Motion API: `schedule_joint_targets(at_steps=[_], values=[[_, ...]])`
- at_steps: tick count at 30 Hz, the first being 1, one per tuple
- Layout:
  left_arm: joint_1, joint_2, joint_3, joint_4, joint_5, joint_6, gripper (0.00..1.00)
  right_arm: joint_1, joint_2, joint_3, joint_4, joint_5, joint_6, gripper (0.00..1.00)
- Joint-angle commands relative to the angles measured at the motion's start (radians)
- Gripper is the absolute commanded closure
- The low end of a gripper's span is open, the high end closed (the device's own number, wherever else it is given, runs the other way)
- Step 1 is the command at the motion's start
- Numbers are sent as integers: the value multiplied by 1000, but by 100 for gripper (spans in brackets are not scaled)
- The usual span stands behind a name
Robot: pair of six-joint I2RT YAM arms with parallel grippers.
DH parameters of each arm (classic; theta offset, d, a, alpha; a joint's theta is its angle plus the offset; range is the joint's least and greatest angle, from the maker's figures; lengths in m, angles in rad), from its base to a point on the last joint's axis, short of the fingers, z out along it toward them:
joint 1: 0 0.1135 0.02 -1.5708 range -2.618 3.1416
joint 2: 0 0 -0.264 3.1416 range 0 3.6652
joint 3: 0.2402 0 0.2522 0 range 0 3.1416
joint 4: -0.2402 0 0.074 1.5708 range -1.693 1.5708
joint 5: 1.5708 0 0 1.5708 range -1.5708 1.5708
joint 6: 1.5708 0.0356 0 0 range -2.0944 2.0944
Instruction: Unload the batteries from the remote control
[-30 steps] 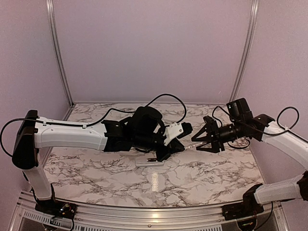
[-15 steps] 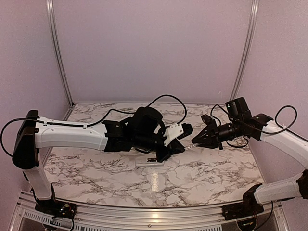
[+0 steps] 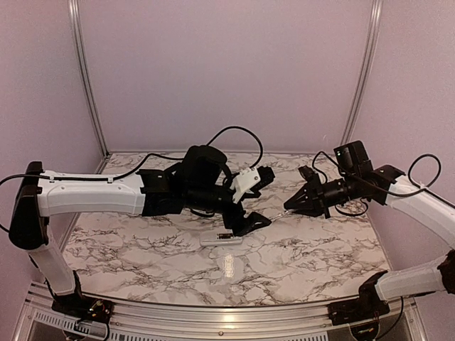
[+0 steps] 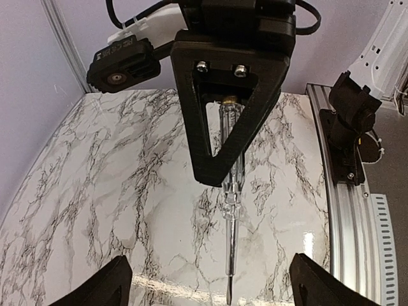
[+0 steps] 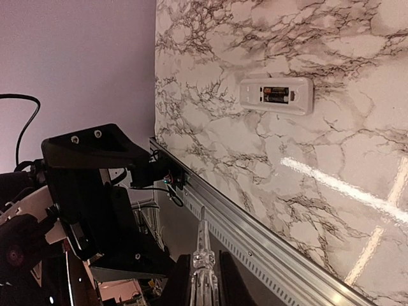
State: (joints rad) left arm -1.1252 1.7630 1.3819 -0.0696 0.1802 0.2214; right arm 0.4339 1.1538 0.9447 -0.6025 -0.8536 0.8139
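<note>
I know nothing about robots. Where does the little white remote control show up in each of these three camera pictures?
Top external: the remote control lies flat on the marble table, just below picture centre.
Left wrist: not in it.
Right wrist: upper right, bay open, batteries inside.
Shared landmark: the marble table in all three; the screwdriver in both wrist views.
</note>
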Motion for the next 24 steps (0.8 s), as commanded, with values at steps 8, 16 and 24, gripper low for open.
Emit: schedule_joint_targets(at_steps=[8, 16, 24], values=[[180, -165, -49, -84, 399, -112, 21, -3, -45, 54, 87, -3, -45, 100], [178, -47, 41, -59, 485, -183, 32, -1, -52, 83, 145, -29, -65, 100], [160, 83, 172, -47, 553, -214, 39, 12, -71, 78, 193, -61, -97, 100]])
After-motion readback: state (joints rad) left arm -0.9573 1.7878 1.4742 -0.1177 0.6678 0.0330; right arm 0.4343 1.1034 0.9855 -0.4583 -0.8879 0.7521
